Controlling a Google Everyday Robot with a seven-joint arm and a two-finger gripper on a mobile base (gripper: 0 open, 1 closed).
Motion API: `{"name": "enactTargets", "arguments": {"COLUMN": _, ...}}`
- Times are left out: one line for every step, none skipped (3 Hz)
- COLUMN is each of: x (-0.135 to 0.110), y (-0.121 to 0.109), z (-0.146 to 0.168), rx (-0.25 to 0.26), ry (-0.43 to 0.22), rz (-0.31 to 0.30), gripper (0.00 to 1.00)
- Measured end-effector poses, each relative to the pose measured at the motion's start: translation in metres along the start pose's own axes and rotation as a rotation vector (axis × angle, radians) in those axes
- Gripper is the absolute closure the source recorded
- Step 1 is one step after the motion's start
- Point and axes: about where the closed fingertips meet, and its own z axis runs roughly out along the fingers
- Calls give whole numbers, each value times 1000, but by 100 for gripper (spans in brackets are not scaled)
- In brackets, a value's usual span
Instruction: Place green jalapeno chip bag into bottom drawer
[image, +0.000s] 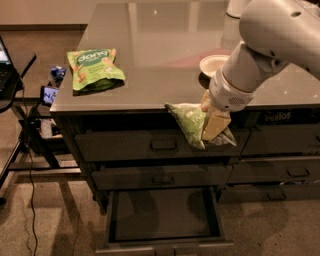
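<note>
- The end effector (212, 127) is out in front of the counter (160, 45), just past its front edge and a bit right of the middle.
- Its tan fingers (216, 120) are clamped on the chip bag (187, 120). One finger shows on the near side of the bag.
- The chip bag is dull green and crinkly. It hangs in the air in front of the top drawer (125, 145). It is tilted, with one corner pointing left just under the counter edge and its lower end pointing down.
- You cannot tell if the bag brushes the drawer front behind it.
- The bottom drawer (165, 247) is pulled out, so you can see its dark inside. It sits low, below the chip bag and a little to the left.
- The middle drawer (162, 177) and the top drawer are shut. Each has a small handle.
- The big white arm (270, 35) comes in from the upper right and bends down to the end effector.
- A small white bowl (212, 64) sits on the counter, just behind the arm.
- A bright green dang bag (95, 67) lies flat on the left part of the counter, well apart from the chip bag.
- More shut drawers (280, 145) are under the right side of the counter.
- Left of the counter there is a small lit screen (47, 94), and a cable (31, 180) hangs down to the floor.
</note>
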Motion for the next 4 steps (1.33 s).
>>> {"name": "enactTargets", "arguments": {"x": -4, "y": -4, "z": -3, "rx": 9, "ry": -5, "rz": -6, "gripper": 100}}
{"name": "enactTargets", "arguments": {"x": -26, "y": -4, "z": 13, "rx": -25, "ry": -11, "rz": 31, "gripper": 100}}
{"name": "enactTargets", "arguments": {"x": -38, "y": 10, "z": 62, "rx": -107, "ry": -27, "rz": 128, "gripper": 100}}
{"name": "enactTargets", "arguments": {"x": -44, "y": 18, "z": 104, "rx": -172, "ry": -36, "rz": 207, "gripper": 100}}
